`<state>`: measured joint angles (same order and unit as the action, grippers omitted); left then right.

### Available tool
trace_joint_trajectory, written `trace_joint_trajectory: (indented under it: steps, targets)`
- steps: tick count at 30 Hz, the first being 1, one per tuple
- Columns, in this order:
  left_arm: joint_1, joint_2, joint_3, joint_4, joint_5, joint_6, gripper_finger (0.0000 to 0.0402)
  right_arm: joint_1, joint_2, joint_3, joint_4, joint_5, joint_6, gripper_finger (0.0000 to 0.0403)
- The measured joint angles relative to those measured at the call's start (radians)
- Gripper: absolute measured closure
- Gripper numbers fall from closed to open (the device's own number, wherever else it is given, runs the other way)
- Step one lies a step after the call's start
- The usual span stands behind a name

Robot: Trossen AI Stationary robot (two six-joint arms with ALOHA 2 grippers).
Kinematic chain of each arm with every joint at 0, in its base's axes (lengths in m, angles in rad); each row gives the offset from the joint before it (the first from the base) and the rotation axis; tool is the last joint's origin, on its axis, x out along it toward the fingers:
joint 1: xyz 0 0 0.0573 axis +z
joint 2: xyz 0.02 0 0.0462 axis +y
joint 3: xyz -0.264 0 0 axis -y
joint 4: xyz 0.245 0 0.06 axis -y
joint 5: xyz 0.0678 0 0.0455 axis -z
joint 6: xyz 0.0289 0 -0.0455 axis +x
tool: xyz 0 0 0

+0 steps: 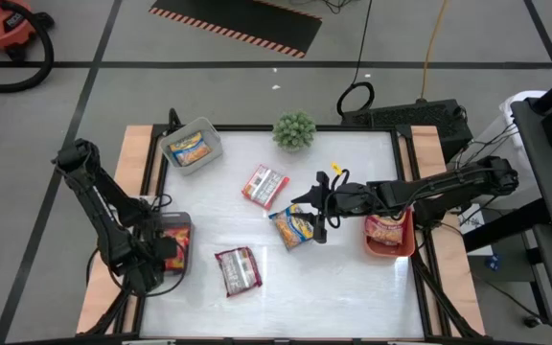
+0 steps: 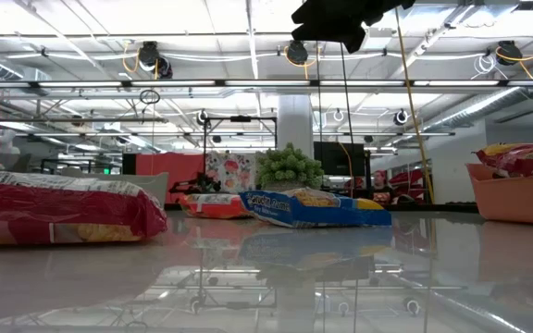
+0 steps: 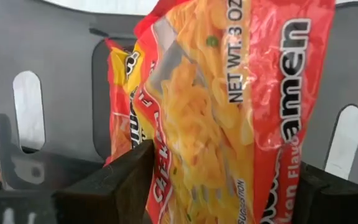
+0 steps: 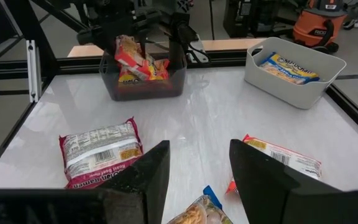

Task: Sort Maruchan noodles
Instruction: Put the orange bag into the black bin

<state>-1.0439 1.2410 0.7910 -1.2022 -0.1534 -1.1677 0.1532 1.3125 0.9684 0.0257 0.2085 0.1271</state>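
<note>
I see a red-orange ramen packet (image 3: 222, 112), crinkled and glossy, loose between the left gripper's open fingers in the dark bin (image 4: 143, 84); its lower edge is hidden. The right gripper (image 4: 197, 165) hovers spread over a blue-yellow packet (image 1: 293, 226).

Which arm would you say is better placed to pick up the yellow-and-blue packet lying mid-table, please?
Right. The right gripper hovers open directly beside the yellow-and-blue packet, whereas the left gripper is at the dark bin, open around a red packet.
</note>
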Motion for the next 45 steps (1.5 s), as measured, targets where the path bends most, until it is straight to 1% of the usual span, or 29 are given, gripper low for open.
trace_joint_trajectory:
  steps: [7,14,21,23,26,29,32,35,38,41,45]
  targets:
    - [0.000,-0.040,0.000,-0.005,0.017,-0.049,0.0151,0.000,0.000,0.000,0.000,0.000,0.004,0.0241]
    - [0.000,-0.090,0.000,-0.029,-0.031,-0.100,0.0149,0.000,0.000,0.000,0.000,0.000,0.007,0.0241]
    - [0.000,-0.091,0.000,-0.030,-0.033,-0.097,0.0111,0.000,0.000,0.000,-0.001,0.000,0.007,0.0241]
    - [0.000,-0.091,0.000,-0.022,-0.021,-0.094,0.0098,0.000,0.000,0.000,-0.001,0.000,0.007,0.0241]
    - [0.000,-0.091,0.000,-0.019,0.027,-0.087,0.0085,0.000,0.000,0.000,-0.001,0.000,0.007,0.0241]
    - [0.000,-0.091,0.022,-0.023,0.071,-0.063,0.0083,0.000,0.000,0.000,-0.001,0.000,0.007,0.0241]
    - [0.000,-0.091,0.065,-0.036,0.079,-0.062,0.0082,0.000,0.000,0.000,-0.001,0.000,0.007,0.0241]
    - [0.000,-0.091,0.118,-0.034,0.062,-0.059,0.0082,0.000,0.000,0.000,0.000,0.000,0.007,0.0241]
    - [-0.001,-0.092,0.144,-0.013,0.005,-0.058,0.0082,0.000,0.000,0.000,0.000,0.000,0.007,0.0241]
    - [-0.009,-0.089,0.135,0.016,-0.043,-0.058,0.0082,0.000,0.000,0.000,0.000,0.000,0.007,0.0241]
    - [-0.021,-0.081,0.088,0.095,-0.037,-0.046,0.0089,0.000,0.000,0.000,-0.003,0.000,0.007,0.0241]
